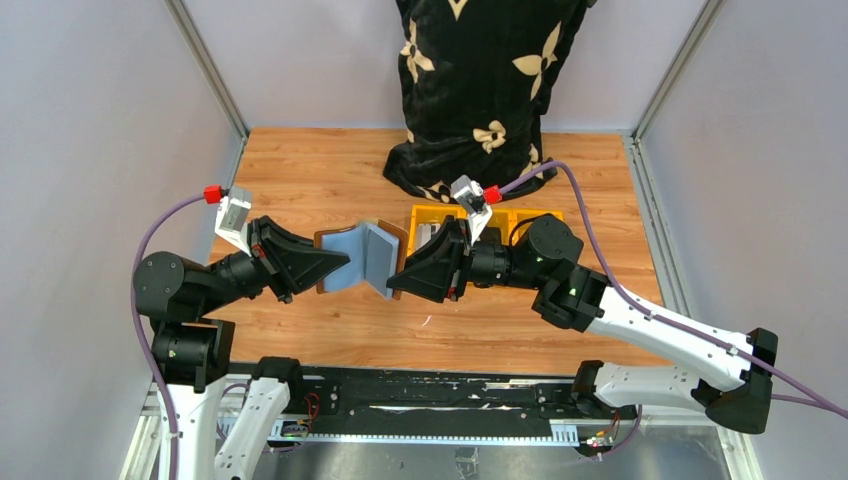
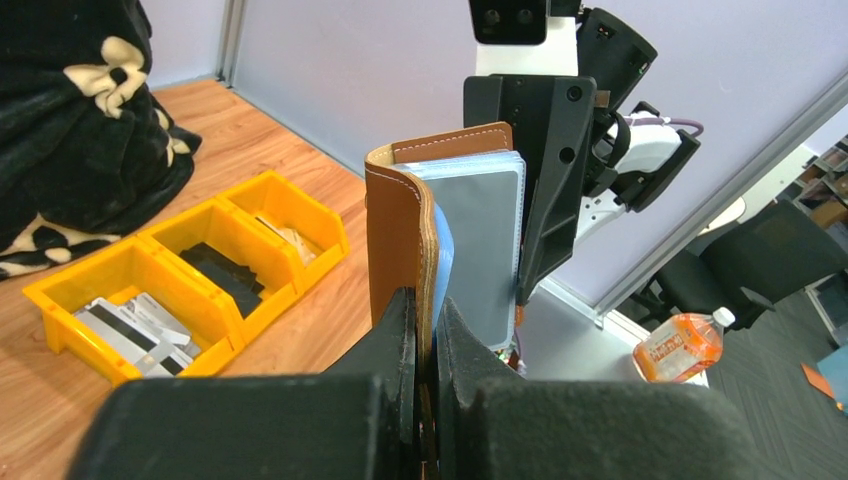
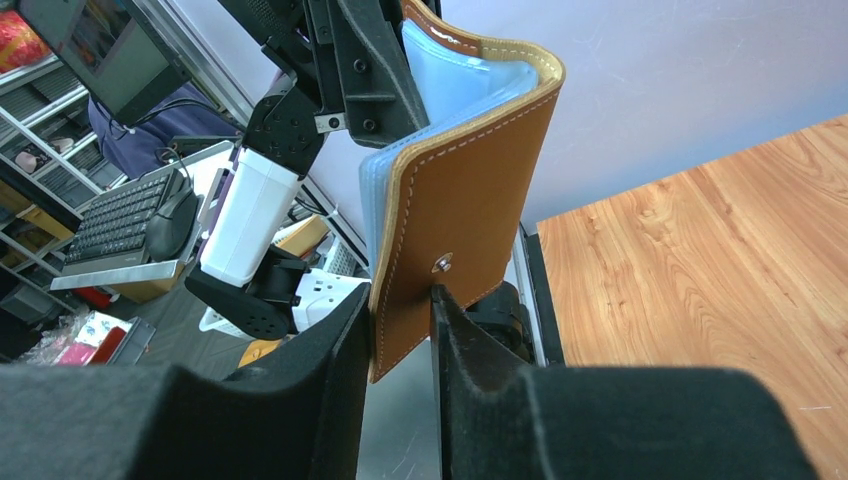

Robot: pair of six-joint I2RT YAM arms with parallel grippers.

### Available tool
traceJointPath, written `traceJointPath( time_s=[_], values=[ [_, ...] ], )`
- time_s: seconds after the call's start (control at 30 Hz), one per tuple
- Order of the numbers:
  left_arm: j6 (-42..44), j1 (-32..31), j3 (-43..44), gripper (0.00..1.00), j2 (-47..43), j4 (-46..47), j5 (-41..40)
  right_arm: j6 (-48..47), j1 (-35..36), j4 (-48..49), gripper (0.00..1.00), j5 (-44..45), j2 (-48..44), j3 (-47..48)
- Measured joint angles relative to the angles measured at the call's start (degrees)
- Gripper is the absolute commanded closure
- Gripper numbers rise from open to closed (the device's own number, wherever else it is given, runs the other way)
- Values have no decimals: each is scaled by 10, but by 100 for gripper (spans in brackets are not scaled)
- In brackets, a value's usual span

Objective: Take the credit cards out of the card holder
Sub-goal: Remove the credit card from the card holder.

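At the near edge of the wooden table (image 1: 330, 180), two YAM arms reach inward and meet over the boards, sharing one small load between them. The left gripper (image 1: 335, 270) is clamped on the outer edge of one brown cover of the card holder (image 1: 365, 257). The right gripper (image 1: 400, 275) is pinched on the opposite cover, just beside its snap stud, as the right wrist view shows. The card holder hangs spread open in the air between the two tools, clear of the table, its pale blue-grey plastic sleeves fanned in the middle.

Whether any sleeve has a card inside cannot be told; one grey panel shows behind clear plastic in the left wrist view.

The card holder looks light. Its stitched leather-like covers bend rather than stay flat, and the sleeves look floppy and slick, so the firm hold is likely on the cover edges, away from the sleeve mouths. A card would probably be thin, stiff and smooth, best nipped by an exposed short edge and drawn straight along its sleeve. A skewed pull could drag the whole sleeve with it.

Just beyond the grippers sits a row of yellow bins (image 1: 425, 210). Grey credit cards (image 2: 130, 320) with dark stripes lie in an end compartment. Farther back rests a black cloth (image 1: 480, 80) printed with cream flowers.
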Motion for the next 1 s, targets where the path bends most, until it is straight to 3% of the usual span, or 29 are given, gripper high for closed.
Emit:
traceJointPath(
  time_s=[0.17, 1.0],
  values=[
    [0, 0, 0, 100, 0, -3, 3, 0, 0, 2, 63, 1, 0, 0],
    [0, 0, 0, 100, 0, -7, 4, 13, 0, 17, 59, -12, -4, 0]
  ],
)
